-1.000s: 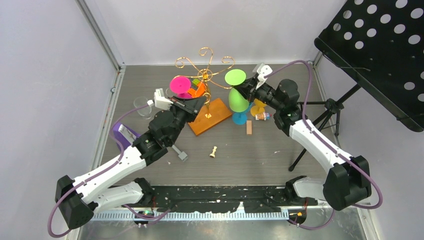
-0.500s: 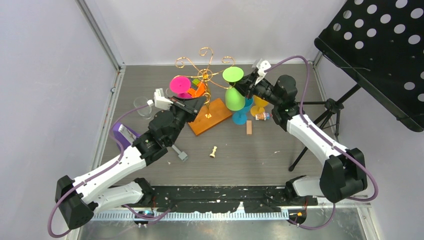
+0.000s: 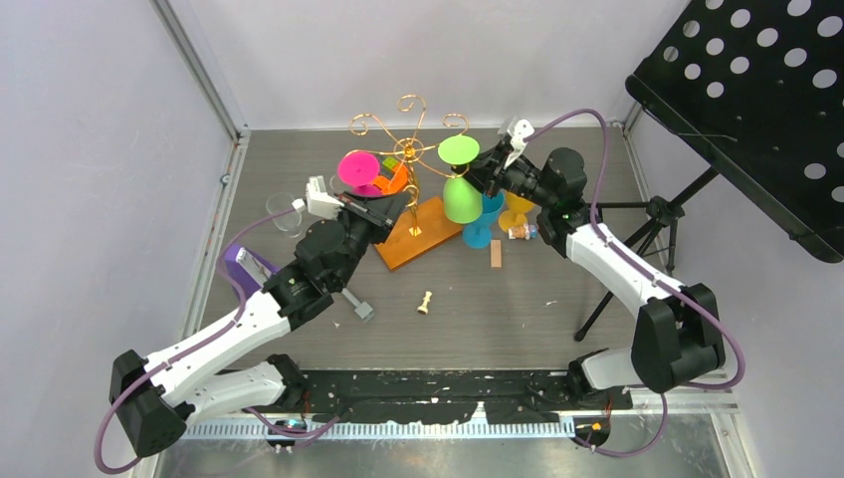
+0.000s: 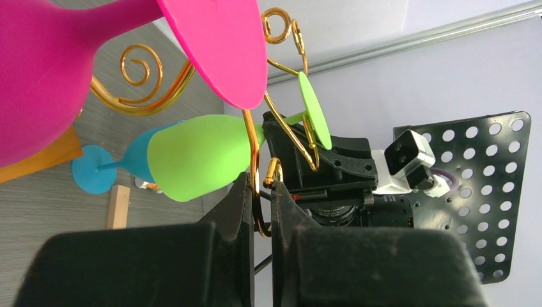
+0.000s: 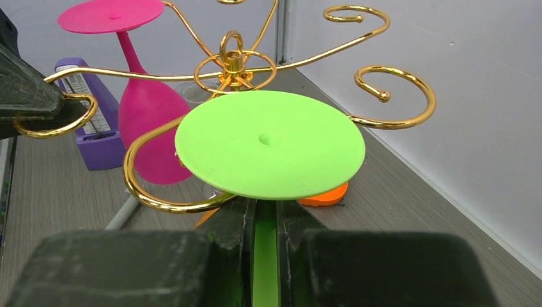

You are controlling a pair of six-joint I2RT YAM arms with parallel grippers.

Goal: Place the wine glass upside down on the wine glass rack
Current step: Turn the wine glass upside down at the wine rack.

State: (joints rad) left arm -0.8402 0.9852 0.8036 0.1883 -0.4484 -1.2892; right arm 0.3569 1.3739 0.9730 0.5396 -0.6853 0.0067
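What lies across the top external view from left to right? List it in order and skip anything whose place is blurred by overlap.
clear glass → pink wine glass → chess piece → green wine glass → wooden block → black music stand

Gold wine glass rack (image 5: 233, 61) — lime-green wine glass (image 5: 268, 144) — magenta second glass (image 5: 150, 121).

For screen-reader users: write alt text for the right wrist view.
The right end effector grips an inverted green wine glass by its stem, foot up near the curled arms of the gold wine glass rack. An inverted pink glass is behind.
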